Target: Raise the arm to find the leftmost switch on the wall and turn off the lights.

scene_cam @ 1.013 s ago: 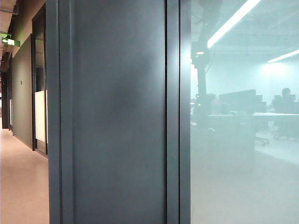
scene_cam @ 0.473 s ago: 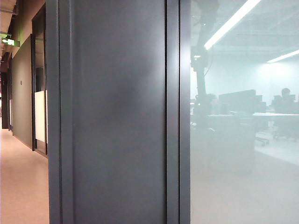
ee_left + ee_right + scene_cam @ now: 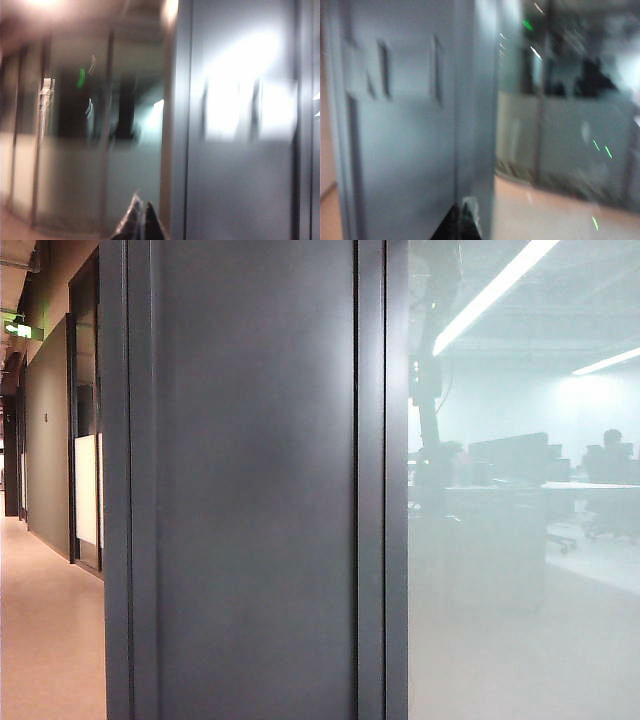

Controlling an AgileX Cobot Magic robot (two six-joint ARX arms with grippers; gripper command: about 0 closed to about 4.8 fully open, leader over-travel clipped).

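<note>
1. Grey wall (image 3: 255, 490) carries blurred pale switch plates (image 3: 245, 107) above the left gripper (image 3: 140, 220), whose fingers look nearly together.
2. Right gripper (image 3: 465, 215), apparently narrow too, sits below the same switches (image 3: 395, 67); neither is clearly nearer.

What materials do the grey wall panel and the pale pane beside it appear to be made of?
The wall looks like painted metal or laminate, matte: smooth, with only a dull, soft sheen. The pane looks like frosted glass: it is milky low down and shows the arm as a hazy silhouette. The left gripper and right gripper are too blurred to judge.
</note>
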